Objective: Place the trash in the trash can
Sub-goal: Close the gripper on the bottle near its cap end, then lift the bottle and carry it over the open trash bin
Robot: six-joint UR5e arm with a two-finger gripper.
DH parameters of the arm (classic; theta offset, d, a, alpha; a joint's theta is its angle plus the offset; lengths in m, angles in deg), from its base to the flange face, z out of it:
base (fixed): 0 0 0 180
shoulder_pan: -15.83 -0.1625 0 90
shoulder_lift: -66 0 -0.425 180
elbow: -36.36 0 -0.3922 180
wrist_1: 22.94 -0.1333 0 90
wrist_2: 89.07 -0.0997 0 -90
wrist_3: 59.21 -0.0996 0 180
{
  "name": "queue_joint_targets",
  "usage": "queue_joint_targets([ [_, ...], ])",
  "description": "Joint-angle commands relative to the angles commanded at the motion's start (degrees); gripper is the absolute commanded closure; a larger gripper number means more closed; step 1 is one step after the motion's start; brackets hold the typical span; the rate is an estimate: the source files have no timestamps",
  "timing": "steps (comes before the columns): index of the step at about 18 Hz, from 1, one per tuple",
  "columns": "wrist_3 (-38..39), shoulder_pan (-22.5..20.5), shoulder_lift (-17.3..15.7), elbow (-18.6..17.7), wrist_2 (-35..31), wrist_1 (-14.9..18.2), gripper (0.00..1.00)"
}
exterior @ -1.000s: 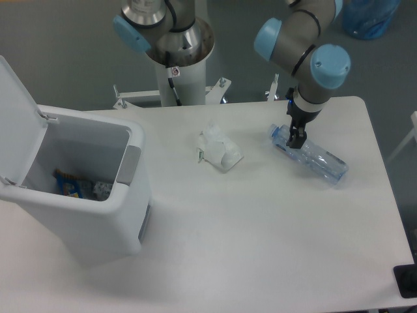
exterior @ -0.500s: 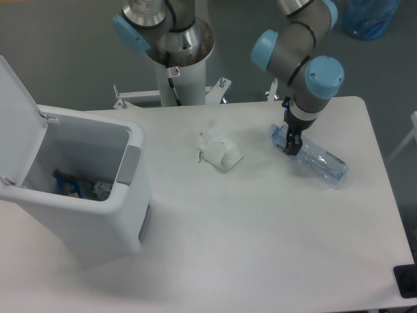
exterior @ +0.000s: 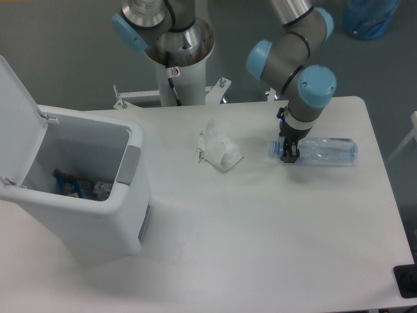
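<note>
Clear bluish plastic bottle (exterior: pixel 324 151) lies on its side at table's right, cap end pointing left, partly hidden. Crumpled white translucent plastic wrapper (exterior: pixel 219 149) sits mid-table, well apart from it. Big white boxy plastic bin (exterior: pixel 91 208) stands left, flat lid hinged open, apparently some items inside.

The grey UR5e arm with pale blue joint caps reaches down from the top of the frame, wrist bent so its tool points at the table. Its dark two-finger gripper (exterior: pixel 288 150) hangs vertical, fingers clamped together low over the tabletop.
</note>
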Motion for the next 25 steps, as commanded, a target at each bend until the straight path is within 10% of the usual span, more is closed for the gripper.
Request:
queue_joint_targets([
  [10, 9.8, -0.7, -0.5, 5.0, 13.4, 0.3, 0.45],
  [19, 37.6, 1.4, -5.4, 8.8, 32.1, 0.5, 0.45],
  [25, 64.0, 8.0, -5.3, 19.0, 41.9, 0.4, 0.45],
])
